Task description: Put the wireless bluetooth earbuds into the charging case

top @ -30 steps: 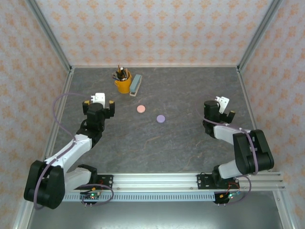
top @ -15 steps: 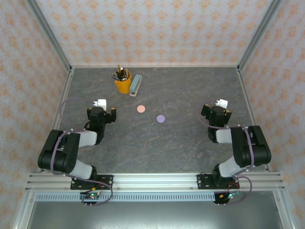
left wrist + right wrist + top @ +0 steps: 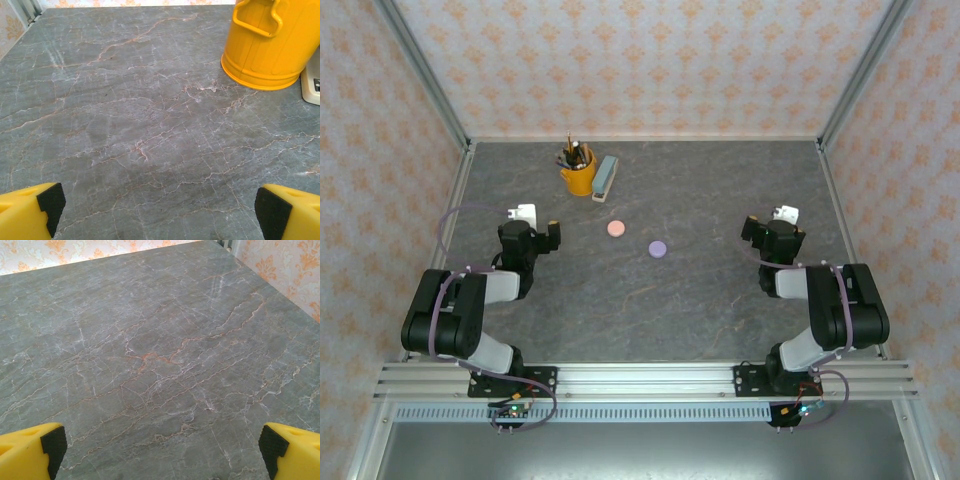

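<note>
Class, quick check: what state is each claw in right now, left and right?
Left claw: open, holding nothing.
Right claw: open, holding nothing.

No legible text, label, brand, number or sign found. The yellow cup [image 3: 270, 45] is plain-faced. The pink disc [image 3: 615, 228] and lilac disc [image 3: 658, 249] are too small to read. The wallpaper [image 3: 640, 60] carries ornament only.
</note>
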